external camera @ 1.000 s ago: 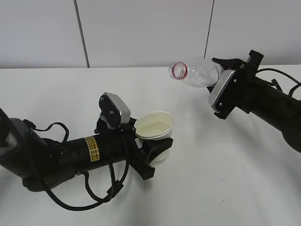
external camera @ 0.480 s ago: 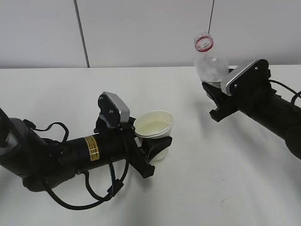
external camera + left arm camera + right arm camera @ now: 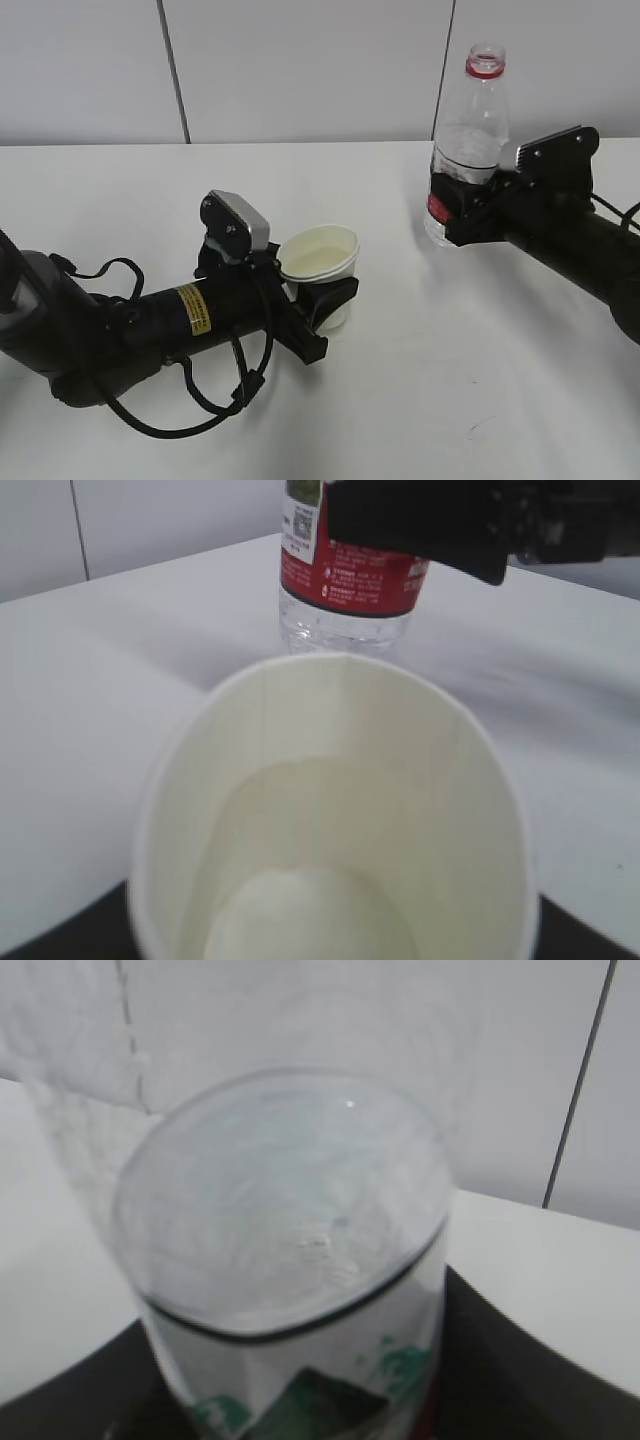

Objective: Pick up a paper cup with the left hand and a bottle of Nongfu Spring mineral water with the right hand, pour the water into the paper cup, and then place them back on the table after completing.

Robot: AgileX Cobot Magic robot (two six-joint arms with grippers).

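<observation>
A bare lab or test room: a plain white table (image 3: pixel 420 400) under both grippers, pale wall panels (image 3: pixel 300 70) with dark seams behind them, loose black cables (image 3: pixel 190 420) trailing below the left arm.

— What stands behind the desk (image 3: pixel 420 400)?

— A pale grey wall (image 3: pixel 300 70) made of smooth panels. It fills the upper part of the exterior view, from about 9 o'clock round to 3 o'clock.

— Any joins in it?

— Two thin dark seams. The left seam (image 3: pixel 173 70) runs down at about 11 o'clock, leaning slightly. The right seam (image 3: pixel 446 60) drops at about 1 o'clock.

— And the desk top?

— Plain white and flat, meeting the wall along a straight edge. A small dark scuff mark (image 3: pixel 476 429) sits toward 5 o'clock.

— How is the light?

— Soft and even, with faint grey shadows on the white surface.
</observation>
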